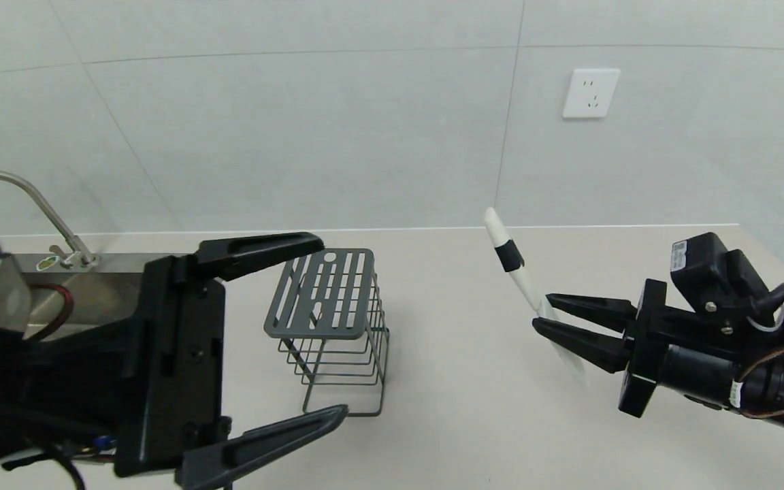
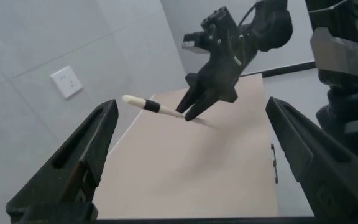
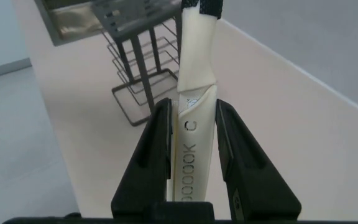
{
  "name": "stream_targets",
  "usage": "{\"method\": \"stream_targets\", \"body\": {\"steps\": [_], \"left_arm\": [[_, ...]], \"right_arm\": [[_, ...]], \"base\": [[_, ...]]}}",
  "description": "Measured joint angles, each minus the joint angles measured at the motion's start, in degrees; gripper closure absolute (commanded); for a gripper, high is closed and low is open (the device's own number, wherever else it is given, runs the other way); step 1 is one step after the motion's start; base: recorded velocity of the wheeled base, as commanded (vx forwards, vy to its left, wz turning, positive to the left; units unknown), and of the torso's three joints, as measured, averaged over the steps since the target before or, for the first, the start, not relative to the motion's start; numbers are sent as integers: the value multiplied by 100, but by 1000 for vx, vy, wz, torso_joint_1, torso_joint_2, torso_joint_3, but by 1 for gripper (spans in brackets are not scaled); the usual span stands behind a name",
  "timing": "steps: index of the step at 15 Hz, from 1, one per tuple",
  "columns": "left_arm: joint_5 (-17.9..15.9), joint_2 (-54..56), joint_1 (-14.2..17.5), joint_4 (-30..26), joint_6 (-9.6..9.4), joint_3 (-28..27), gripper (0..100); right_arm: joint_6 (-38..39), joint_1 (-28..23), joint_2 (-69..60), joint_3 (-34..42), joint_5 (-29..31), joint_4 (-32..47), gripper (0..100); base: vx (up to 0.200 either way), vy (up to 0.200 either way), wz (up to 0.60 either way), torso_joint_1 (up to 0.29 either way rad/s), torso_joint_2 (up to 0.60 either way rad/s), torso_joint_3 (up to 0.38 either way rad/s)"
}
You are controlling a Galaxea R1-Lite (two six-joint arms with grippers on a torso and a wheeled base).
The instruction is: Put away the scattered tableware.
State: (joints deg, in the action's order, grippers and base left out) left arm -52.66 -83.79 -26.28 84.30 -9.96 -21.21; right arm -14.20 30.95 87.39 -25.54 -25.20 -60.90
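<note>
Above beige counter (image 1: 446, 381), right gripper (image 1: 540, 311) pinches white knife with black band (image 1: 509, 255) by blade, tilted; left gripper (image 1: 333, 324) spread near grey wire rack (image 1: 310, 332). You risk slip: thin smooth blade may pivot.

Faint embossed lettering runs along the blade of the white knife (image 3: 192, 158) in the right gripper (image 3: 194, 109)

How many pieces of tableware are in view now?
1: a white knife, clamped in the right end effector above the counter, right of the wire rack. More may lie hidden in the sink.
</note>
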Motion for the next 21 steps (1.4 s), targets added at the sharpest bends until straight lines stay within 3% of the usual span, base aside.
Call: {"method": "stream_targets", "body": {"steps": [5, 9, 15, 16, 18, 20, 21], "left_arm": [[-73, -935, -146, 0, 82, -972, 0], [-82, -1512, -555, 17, 304, -1688, 0], [59, -2176, -886, 28, 354, -2280, 0], [88, -2269, -930, 59, 450, -2410, 0], [127, -2467, -1076, 394, 923, -2675, 0], [382, -2653, -1254, 547, 1488, -2953, 0], [455, -2743, -1318, 561, 1559, -3074, 0]], "right_arm": [[-290, -9, -10, 143, -666, -801, 100], [-396, 9, -57, 154, -749, -1048, 100], [-443, 7, -151, 306, -1035, -1751, 100], [-506, 7, -169, 339, -1109, -1751, 100], [-572, 7, -197, 413, -1243, -1770, 100], [-599, 9, -215, 492, -1268, -1787, 100], [-599, 11, -226, 506, -1274, -1792, 100]], "base": [[0, 0, 0, 0, 0, 0], [0, 0, 0, 0, 0, 0], [0, 0, 0, 0, 0, 0], [0, 0, 0, 0, 0, 0], [0, 0, 0, 0, 0, 0], [0, 0, 0, 0, 0, 0], [0, 0, 0, 0, 0, 0]]}}
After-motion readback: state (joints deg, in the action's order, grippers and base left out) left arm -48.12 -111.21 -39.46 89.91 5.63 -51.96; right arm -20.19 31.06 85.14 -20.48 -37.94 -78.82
